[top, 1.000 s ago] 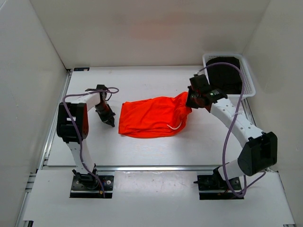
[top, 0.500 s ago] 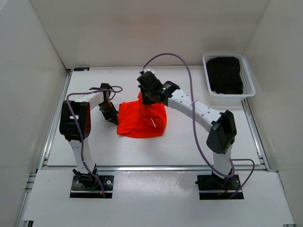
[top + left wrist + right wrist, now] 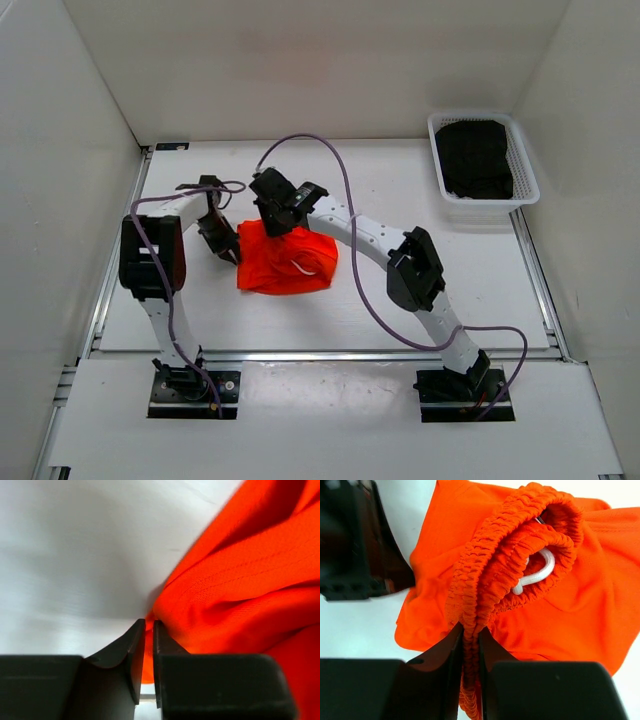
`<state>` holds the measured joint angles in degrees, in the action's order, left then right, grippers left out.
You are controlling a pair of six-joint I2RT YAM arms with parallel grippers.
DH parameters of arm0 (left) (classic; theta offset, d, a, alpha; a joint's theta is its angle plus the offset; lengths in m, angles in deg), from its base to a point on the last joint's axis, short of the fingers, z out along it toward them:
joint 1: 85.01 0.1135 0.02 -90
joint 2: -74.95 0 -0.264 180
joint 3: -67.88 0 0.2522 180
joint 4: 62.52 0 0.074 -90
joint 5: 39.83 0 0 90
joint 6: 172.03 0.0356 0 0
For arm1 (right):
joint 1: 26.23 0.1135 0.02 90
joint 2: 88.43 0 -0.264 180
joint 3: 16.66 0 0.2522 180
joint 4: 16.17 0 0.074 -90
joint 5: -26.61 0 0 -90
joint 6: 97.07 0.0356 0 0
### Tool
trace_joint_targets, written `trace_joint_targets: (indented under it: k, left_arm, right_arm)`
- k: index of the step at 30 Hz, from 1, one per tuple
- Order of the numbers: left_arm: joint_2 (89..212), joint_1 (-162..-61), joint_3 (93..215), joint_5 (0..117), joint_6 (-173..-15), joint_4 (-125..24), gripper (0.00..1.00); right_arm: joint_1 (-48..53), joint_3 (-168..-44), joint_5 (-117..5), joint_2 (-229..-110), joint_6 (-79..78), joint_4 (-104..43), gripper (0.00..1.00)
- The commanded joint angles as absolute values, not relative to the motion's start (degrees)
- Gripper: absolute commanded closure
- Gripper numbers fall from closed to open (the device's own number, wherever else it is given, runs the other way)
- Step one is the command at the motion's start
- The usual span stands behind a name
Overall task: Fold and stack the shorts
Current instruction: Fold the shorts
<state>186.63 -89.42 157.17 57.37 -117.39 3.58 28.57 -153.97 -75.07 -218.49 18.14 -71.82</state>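
The orange-red shorts (image 3: 285, 264) lie bunched and folded over on the white table, left of centre. My right gripper (image 3: 272, 222) reaches far across and is shut on the gathered elastic waistband (image 3: 480, 590), with the white drawstring (image 3: 537, 572) looped just beyond it. My left gripper (image 3: 232, 253) sits at the shorts' left edge and is slightly open, not holding the orange fabric (image 3: 148, 645). The shorts fill the right half of the left wrist view (image 3: 240, 590).
A white mesh basket (image 3: 520, 165) holding dark clothing (image 3: 475, 160) stands at the back right. White walls enclose the table on three sides. The right arm's purple cable (image 3: 330, 160) arches over the table behind the shorts.
My right gripper has carried the waistband from the right side across to the left, folding the shorts over onto themselves. The left gripper has stayed near the shorts' left edge.
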Motion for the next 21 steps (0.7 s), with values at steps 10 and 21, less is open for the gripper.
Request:
trace_joint_targets:
  k: [10,21]
  left_arm:
    - [167.1,-78.5,160.9,55.5,-113.5,12.3,0.20]
    - [166.6,-88.3,162.5,54.3,-112.3,10.8,0.40]
  right_arm:
    - [29.5,-160.5,-50.2,-216.4,10.8,-65.5,0.00]
    - [17.5,-118.3,-57.0,-191.4,24.0,-50.6,0.65]
